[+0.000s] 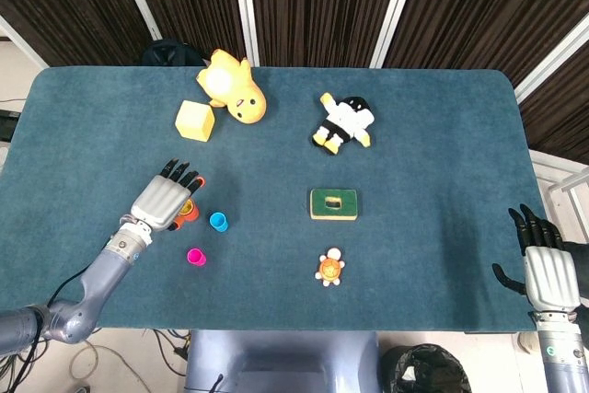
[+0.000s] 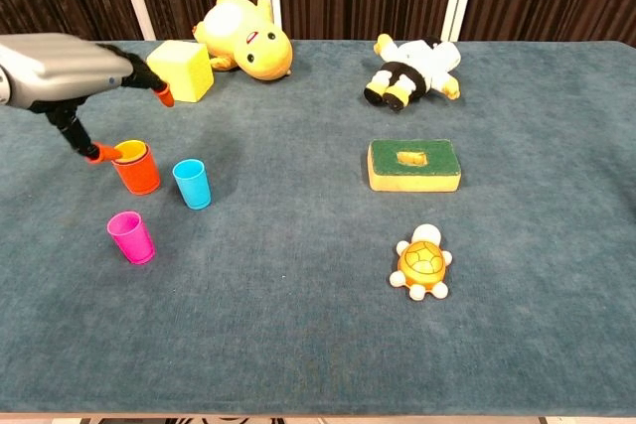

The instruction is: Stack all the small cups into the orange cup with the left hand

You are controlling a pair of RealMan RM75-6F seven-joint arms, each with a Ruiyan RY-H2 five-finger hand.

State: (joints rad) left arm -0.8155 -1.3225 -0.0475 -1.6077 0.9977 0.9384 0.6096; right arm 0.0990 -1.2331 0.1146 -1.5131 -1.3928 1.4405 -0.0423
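At the left of the chest view the left hand (image 2: 70,71) hovers over the orange plastic cup (image 2: 135,170), fingers spread, gripping nothing; a small yellow cup (image 2: 129,152) sits nested inside. The thumb tip sits close to the rim and could tip the stack on lifting. Just right stand the small blue cup (image 2: 192,184) and, below, the small pink cup (image 2: 131,237), easily knocked. At lower right of the head view, the right hand (image 1: 548,269) rests released.

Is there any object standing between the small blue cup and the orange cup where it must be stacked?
Nothing visible. The small blue plastic cup stands upright just beside the orange cup, with only bare table cloth between them. The left hand hovers above the orange cup.
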